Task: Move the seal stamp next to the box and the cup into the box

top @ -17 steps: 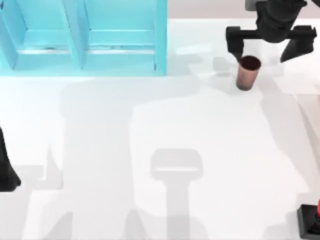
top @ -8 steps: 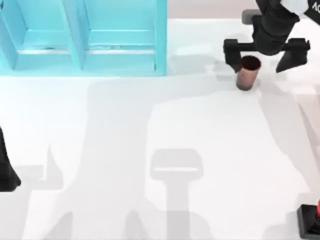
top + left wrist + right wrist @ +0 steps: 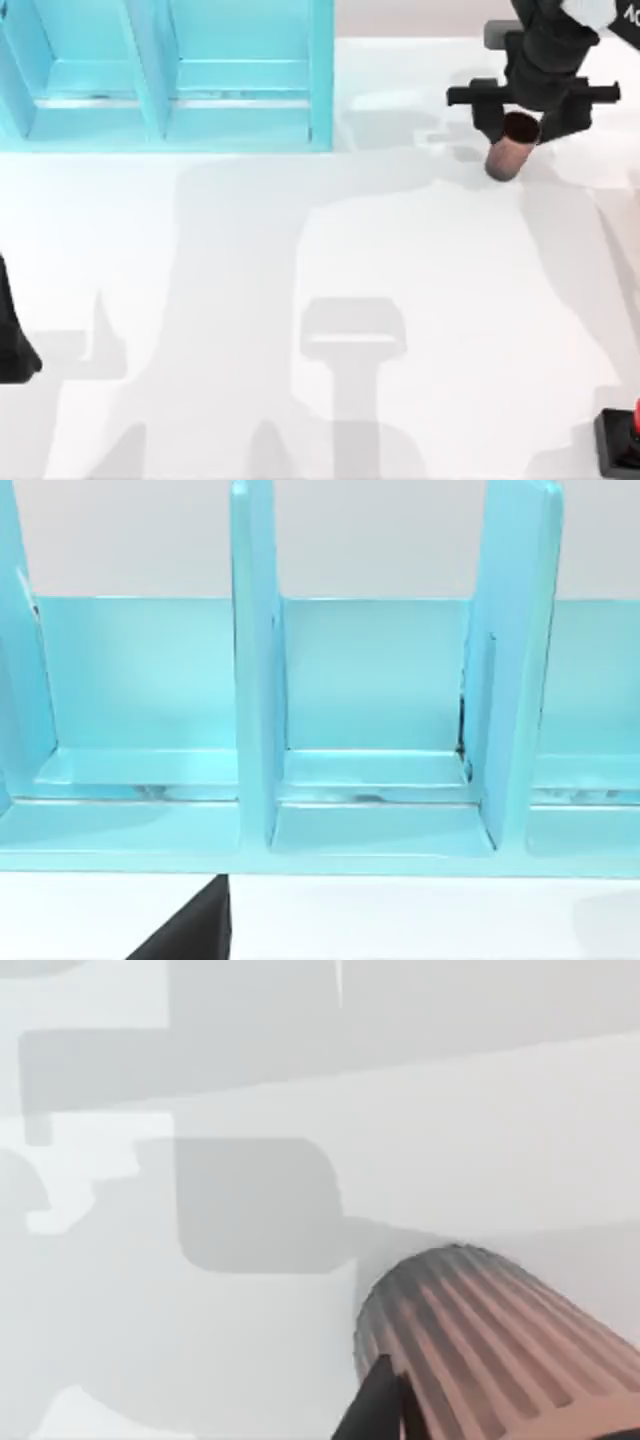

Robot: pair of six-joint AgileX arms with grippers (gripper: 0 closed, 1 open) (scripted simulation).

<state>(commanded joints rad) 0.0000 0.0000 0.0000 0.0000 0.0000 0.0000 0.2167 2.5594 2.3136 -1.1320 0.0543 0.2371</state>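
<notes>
The brown cup [image 3: 506, 157] is at the back right of the table, its dark mouth tipped toward the arm. My right gripper [image 3: 522, 126] is over it, with its fingers shut on the rim end of the cup. The right wrist view shows the ribbed coppery side of the cup [image 3: 500, 1350] up close beside one dark finger [image 3: 378, 1405]. The seal stamp [image 3: 620, 441] stands at the front right corner, cut off by the picture's edge, with its black base and a bit of red showing. The cyan box [image 3: 320, 80] fills the back left, and its compartments [image 3: 375, 780] face the left wrist camera.
My left arm [image 3: 14, 345] is parked at the table's left edge. A dark wedge [image 3: 190, 935] shows low in the left wrist view. White table [image 3: 300, 250] stretches between the cup and the box, crossed by grey shadows.
The right gripper's fingers have closed from wide apart onto the cup. The cup has shifted slightly to the right and now tilts. The left arm has not moved.
</notes>
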